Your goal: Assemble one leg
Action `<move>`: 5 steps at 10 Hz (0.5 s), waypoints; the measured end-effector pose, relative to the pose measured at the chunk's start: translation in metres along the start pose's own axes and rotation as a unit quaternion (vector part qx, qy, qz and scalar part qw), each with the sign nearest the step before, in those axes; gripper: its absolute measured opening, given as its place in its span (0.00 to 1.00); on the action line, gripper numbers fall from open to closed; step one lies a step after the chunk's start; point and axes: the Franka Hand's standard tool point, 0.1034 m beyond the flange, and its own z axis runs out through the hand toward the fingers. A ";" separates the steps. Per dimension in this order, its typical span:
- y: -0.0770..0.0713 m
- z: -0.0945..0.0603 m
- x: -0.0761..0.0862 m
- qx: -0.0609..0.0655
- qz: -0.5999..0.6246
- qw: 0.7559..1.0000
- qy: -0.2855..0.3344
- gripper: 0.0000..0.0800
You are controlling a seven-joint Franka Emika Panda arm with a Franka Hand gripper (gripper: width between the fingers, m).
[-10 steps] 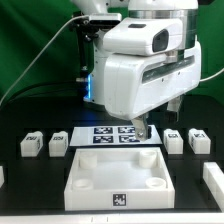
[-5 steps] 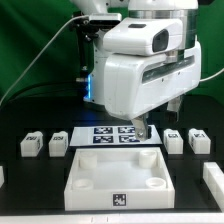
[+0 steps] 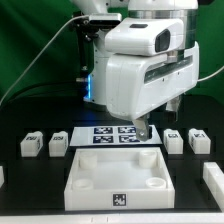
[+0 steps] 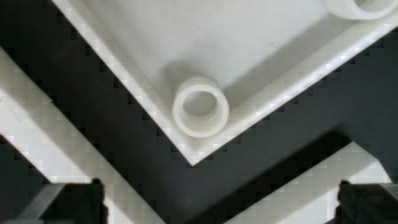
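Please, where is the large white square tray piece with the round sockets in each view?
Exterior view: the tray piece lies low in the middle, nearer the camera than the marker board.
Wrist view: one corner of the tray piece fills most of the picture.
Shared landmark: a round corner socket; which corner the wrist view shows, I cannot tell.

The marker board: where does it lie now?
In the exterior view, the marker board lies mid-table, directly behind the large white tray piece, with legs on both sides.
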 end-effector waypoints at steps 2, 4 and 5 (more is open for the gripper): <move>-0.027 0.008 -0.029 -0.004 -0.134 0.991 0.001 0.81; -0.051 0.035 -0.066 -0.008 -0.253 0.967 0.006 0.81; -0.055 0.047 -0.082 -0.001 -0.298 0.955 0.005 0.81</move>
